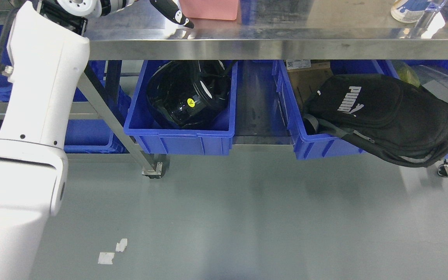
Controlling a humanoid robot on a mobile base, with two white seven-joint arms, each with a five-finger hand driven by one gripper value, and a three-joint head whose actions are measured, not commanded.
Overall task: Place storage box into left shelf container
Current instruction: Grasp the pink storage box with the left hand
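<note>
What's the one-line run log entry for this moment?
left hand: above steel tabletop, beside pink storage box, grasp unclear | right arm: out of view | lower-shelf blue bin: holds black helmet | box: not yet placed

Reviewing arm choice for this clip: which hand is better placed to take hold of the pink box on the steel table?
Left. The left hand is already raised over the table, beside the pink box. No right arm is in view.
</note>
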